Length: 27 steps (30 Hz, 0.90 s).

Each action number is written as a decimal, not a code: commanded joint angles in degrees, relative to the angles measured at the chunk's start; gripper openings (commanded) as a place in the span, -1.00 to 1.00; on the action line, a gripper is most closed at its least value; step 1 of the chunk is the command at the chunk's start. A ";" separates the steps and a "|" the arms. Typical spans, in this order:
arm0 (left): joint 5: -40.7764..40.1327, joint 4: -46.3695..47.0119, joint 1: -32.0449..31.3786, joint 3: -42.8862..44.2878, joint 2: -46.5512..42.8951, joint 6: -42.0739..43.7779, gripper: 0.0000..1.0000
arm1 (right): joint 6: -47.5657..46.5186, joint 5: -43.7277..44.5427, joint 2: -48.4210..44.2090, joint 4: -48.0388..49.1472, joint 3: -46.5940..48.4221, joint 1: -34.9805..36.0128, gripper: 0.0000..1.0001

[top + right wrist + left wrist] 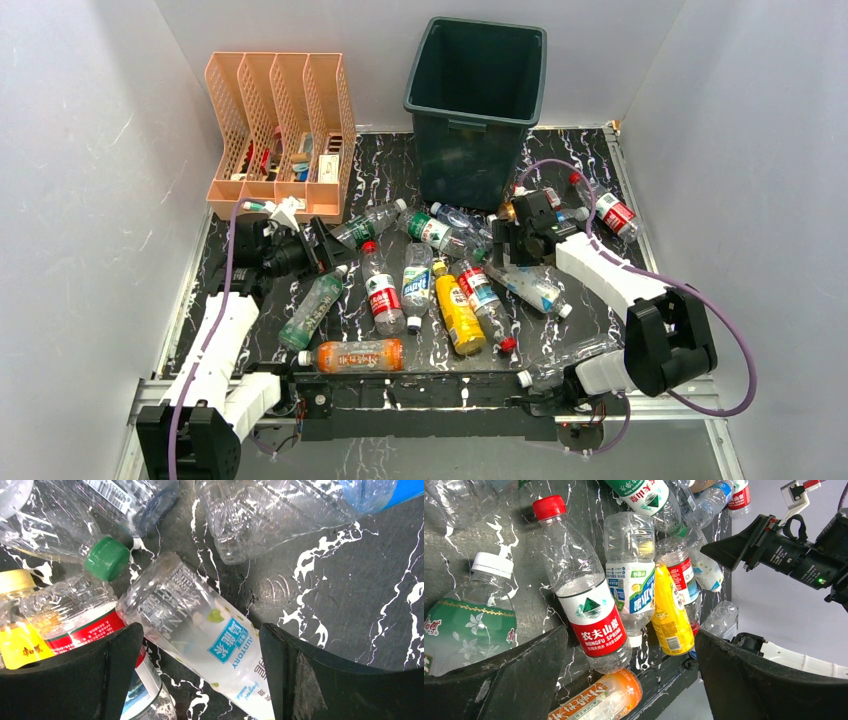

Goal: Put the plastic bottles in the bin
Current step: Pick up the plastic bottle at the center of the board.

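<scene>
Looking down from the top camera, the plastic bottles (416, 280) lie scattered on their sides across the black marbled table (590, 200). None is visible inside the dark green bin (465, 160), which stands upright at the far edge beside a peach file organizer (280, 130). The left gripper (335, 255) hangs over the left of the pile and the right gripper (498, 252) over the right, near the bin.

On the left wrist camera, the jaws are spread wide and hold nothing. They frame a red-capped Nongfu Spring bottle (589, 605) that lies touching its neighbours. It looks thin-walled and nearly empty, so it should be light, easily crushed and inclined to roll. The labelled belly is probably the best hold, as film gives more friction than bare plastic.

On the right wrist camera, the jaws are likewise apart and empty, straddling a clear Suntory bottle (200, 630) with a white label. It lies diagonally, so a squeeze across its middle, square to its length, should keep it from slipping out.
</scene>
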 commanded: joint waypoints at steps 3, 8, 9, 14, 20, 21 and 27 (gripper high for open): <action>-0.21 -1.85 -1.43 3.12 0.38 0.04 0.96 | -1.07 -0.16 -2.72 -4.14 0.53 -0.07 0.96; -0.45 -1.89 -2.18 3.44 0.93 0.09 0.96 | -1.64 -1.77 -2.80 -6.07 1.66 -0.06 0.96; -0.64 -1.85 -2.47 3.47 0.98 0.03 0.96 | -1.65 -2.09 -2.56 -6.44 1.95 0.01 0.96; -0.96 -1.58 -3.00 3.24 0.99 -0.19 0.96 | -1.88 -2.48 -1.03 -7.32 2.37 -0.02 0.96; -1.23 -2.11 -3.52 3.97 1.06 -0.07 0.96 | -1.93 -2.58 4.08 -6.24 2.27 -0.05 0.96; -1.34 -2.30 -3.63 4.12 1.02 -0.04 0.96 | -1.83 -2.71 4.79 -6.00 2.24 -0.02 0.96; -1.80 -2.92 -3.89 4.38 0.98 0.24 0.96 | -1.69 -3.03 6.79 -5.02 2.70 0.00 0.96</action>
